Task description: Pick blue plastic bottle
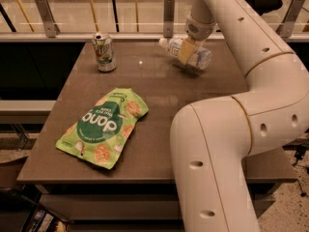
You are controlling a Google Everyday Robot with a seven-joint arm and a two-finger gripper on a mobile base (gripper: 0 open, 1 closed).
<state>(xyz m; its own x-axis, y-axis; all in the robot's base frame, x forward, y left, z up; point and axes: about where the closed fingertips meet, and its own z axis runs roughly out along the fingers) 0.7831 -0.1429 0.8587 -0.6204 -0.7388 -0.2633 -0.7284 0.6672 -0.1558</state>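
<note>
The blue plastic bottle (201, 58) is a pale translucent bottle with a white cap, lying sideways at the far right of the table (159, 105). My gripper (187, 50) reaches down from above and is shut around the bottle's middle. It holds the bottle just above the tabletop, with a shadow under it. The cap points left, toward the can.
A green-and-silver soda can (104, 52) stands at the far left of the table. A green snack bag (104, 127) lies flat at the front left. My arm's large white links (227, 144) cover the table's right side. A railing (145, 8) runs behind the table.
</note>
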